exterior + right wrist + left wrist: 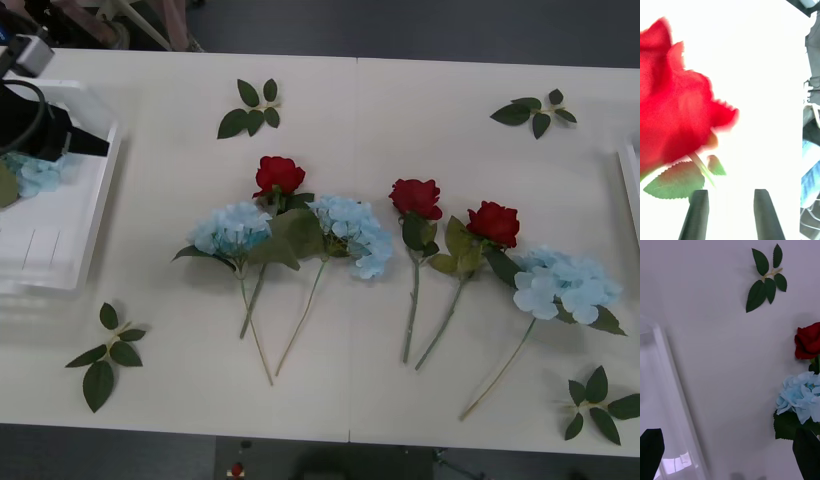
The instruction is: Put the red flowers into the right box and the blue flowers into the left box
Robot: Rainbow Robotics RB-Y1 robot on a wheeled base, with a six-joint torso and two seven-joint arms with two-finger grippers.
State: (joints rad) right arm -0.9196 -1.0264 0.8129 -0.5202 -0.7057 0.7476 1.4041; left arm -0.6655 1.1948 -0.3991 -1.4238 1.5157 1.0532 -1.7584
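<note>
Right wrist view: right gripper (731, 213), fingers parted, a red rose (673, 112) just beyond them (stem near one finger, not clasped). Left gripper (730, 453) spread wide beside the left box (666, 363), blue flower (801, 397) near one finger.

No lettering, label, brand mark or number is legible anywhere on the worktop (350, 150), the flowers or the boxes.
</note>
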